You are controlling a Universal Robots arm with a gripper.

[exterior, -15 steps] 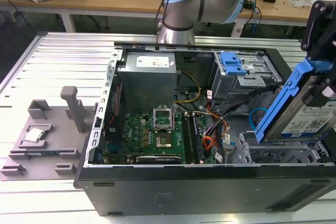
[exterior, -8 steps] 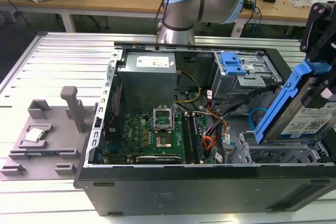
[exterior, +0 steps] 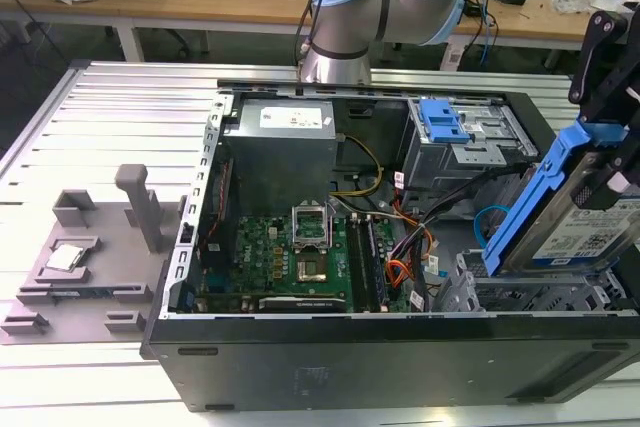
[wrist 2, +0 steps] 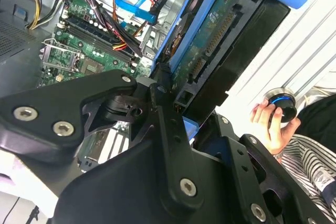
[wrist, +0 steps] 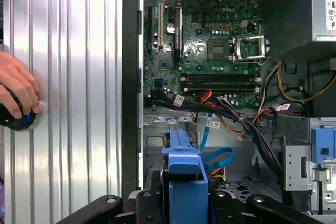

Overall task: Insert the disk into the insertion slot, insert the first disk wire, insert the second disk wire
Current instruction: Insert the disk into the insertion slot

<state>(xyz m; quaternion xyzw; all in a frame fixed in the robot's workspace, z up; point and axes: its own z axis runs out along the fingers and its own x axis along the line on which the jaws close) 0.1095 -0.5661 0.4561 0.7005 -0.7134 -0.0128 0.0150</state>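
None of the three steps was done. At three o'clock in the exterior view the gripper (exterior: 612, 162) pinched the disk (exterior: 570, 232) by its blue carrier (exterior: 530, 207), holding it tilted in the air just above the insertion slot (exterior: 530, 297). The disk's connector edge (wrist 2: 210, 45) was bare in the second wrist view, and a blue cable (exterior: 488, 219) lay loose inside the computer case (exterior: 300, 367), so seating and both wires looked outstanding.

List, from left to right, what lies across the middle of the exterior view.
Grey moulded fixture plate → green motherboard → orange and black wire bundle → silver disk in its bright blue plastic carrier, tilted up at the far right.
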